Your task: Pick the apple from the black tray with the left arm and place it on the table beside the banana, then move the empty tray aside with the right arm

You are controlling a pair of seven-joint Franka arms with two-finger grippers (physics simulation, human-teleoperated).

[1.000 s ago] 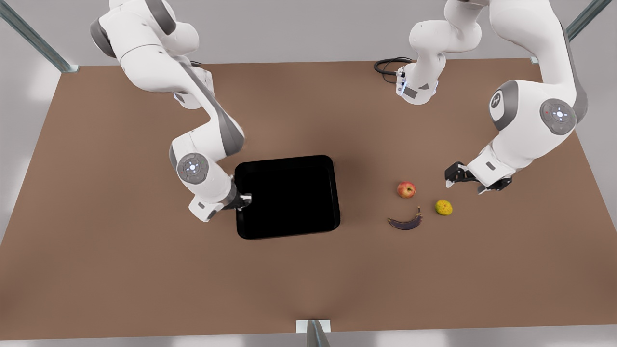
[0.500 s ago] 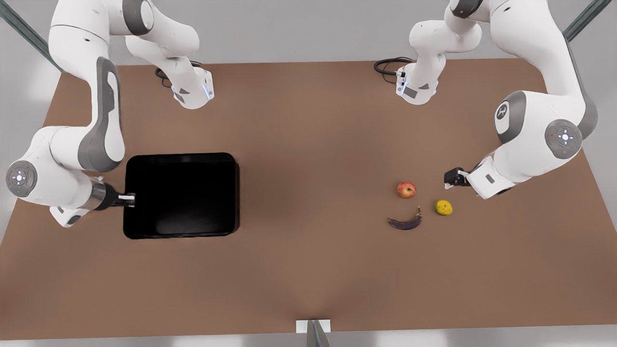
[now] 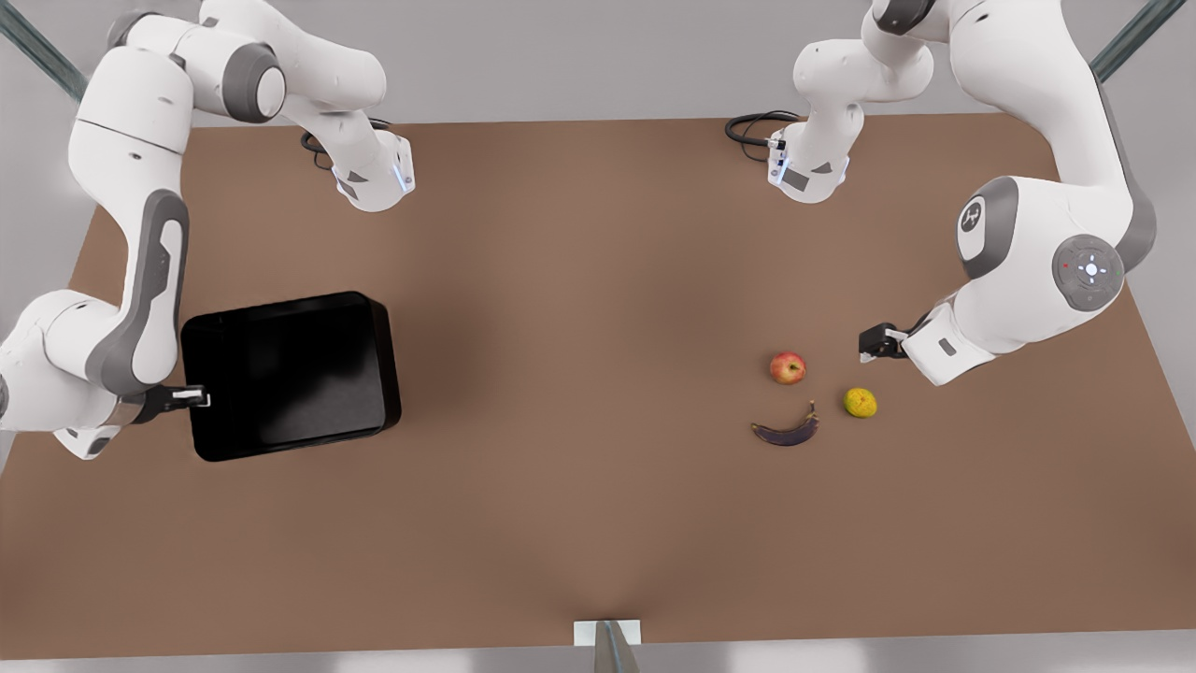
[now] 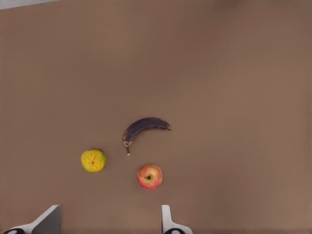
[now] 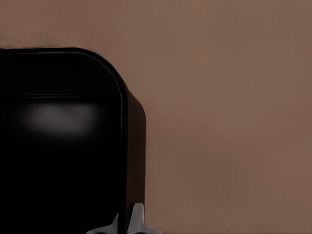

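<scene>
The black tray is being pinched by its rim in the right gripper, at nine o'clock on the table, so the middle is being freed. The apple is lying just beside the banana, at its twelve o'clock. The left gripper is being held nearby at two o'clock, fingers spread apart, waiting.
</scene>
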